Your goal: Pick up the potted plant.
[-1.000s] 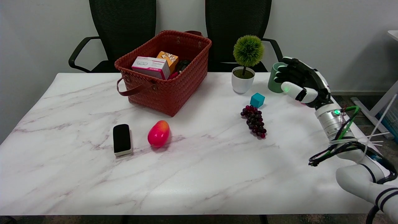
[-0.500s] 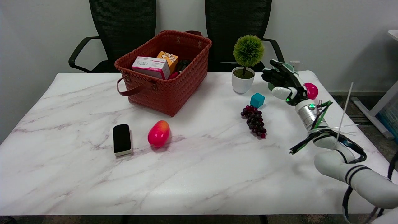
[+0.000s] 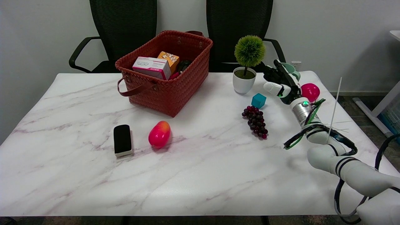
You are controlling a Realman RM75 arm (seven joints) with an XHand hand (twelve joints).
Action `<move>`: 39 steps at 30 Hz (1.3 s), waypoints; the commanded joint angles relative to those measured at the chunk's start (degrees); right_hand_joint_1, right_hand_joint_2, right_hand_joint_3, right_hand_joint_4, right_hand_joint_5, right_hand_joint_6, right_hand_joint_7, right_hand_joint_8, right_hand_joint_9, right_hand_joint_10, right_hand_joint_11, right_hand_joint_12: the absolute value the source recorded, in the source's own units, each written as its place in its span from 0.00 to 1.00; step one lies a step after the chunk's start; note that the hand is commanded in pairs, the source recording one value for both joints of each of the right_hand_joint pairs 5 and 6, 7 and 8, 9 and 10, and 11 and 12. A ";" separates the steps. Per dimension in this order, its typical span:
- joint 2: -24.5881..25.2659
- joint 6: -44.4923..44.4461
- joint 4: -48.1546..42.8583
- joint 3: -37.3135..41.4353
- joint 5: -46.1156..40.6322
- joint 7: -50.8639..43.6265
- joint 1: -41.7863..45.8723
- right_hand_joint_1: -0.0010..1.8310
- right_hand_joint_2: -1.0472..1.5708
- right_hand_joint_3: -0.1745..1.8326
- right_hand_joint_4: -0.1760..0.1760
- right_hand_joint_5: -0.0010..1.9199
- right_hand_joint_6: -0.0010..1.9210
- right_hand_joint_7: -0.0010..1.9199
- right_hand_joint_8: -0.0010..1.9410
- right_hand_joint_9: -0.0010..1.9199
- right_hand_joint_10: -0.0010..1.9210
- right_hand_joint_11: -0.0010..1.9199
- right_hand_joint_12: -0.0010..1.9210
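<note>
The robot's right hand (image 3: 279,82) is hovering just above the marble table (image 3: 78,175), its fingers parted and gripping nothing, as it is reaching toward the potted plant (image 3: 246,64) standing upright just to its left. A narrow gap is separating the dark fingertips from the white pot, and no contact is showing. The plant is sitting on the tabletop near the far edge, its round green crown above the top of the hand.

Directly behind the hand, a green mug (image 3: 292,69) is partly hidden by the fingers, and a pink ball (image 3: 310,92) is lying just to the hand's right. Below and to the left of the hand, a teal cube (image 3: 258,100) is resting near a bunch of dark grapes (image 3: 255,121). Far off to the hand's left, a woven red basket (image 3: 187,84) is holding boxes, with a mango (image 3: 159,134) and a black eraser (image 3: 122,140) lying well in front of it.

By the look of things, the approach is nearly complete, while the grasp and the lift are both still outstanding: the fingers are yet to wrap the pot, and the plant is not yet leaving the table
</note>
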State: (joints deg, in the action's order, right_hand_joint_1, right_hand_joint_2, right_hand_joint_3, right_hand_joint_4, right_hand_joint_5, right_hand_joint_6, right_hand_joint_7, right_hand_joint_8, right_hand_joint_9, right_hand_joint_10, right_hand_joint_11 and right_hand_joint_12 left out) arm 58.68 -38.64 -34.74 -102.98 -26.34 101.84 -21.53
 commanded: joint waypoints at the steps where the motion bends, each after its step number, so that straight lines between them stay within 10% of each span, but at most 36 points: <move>1: 0.82 1.17 1.08 -1.24 0.17 -0.01 -2.54 0.59 0.29 0.40 0.50 0.00 0.00 0.14 0.14 0.14 0.14 0.12 0.12; 39: 2.60 10.74 5.31 -4.97 0.39 -0.73 -11.24 0.59 0.26 0.44 0.50 0.00 0.00 0.12 0.12 0.13 0.13 0.11 0.11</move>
State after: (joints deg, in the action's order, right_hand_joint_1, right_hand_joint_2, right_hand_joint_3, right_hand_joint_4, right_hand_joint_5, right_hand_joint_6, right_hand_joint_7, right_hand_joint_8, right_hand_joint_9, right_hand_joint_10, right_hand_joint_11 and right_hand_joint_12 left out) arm 60.13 -30.47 -32.77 -106.32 -26.03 101.25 -29.14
